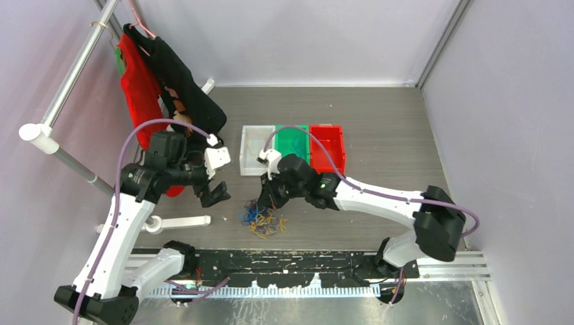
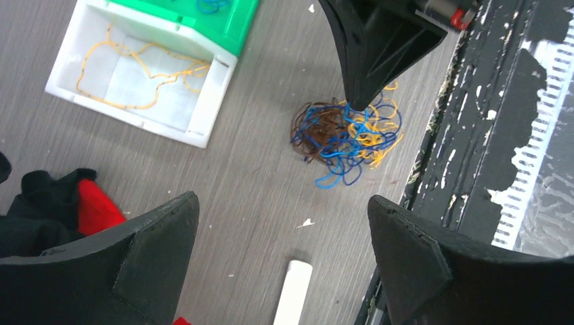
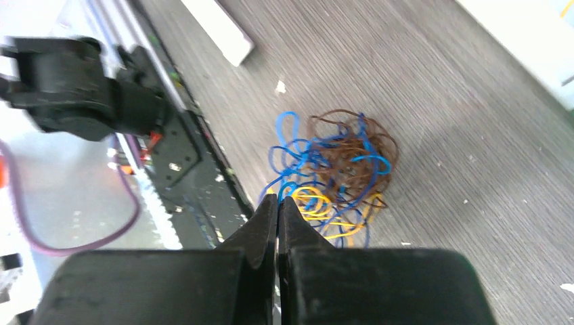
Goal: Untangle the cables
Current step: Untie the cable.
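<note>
Grey wood-grain tabletop [image 1: 379, 135], near centre: small tangle of thin blue, yellow-orange and brown wire cables [image 1: 262, 220], no clear long axis, lying well below the right arm's clenched jaws (strand pinched: cannot tell); left arm's jaws released, farther off, left.

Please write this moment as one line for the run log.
left gripper: open, clear of cables | right gripper: fingers shut, tips raised above tangle | cables: tangled on table

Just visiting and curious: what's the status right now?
Left tool open, off the cables. Right tool shut, raised above them. Cables tangled in one clump. Nothing blocking.
</note>
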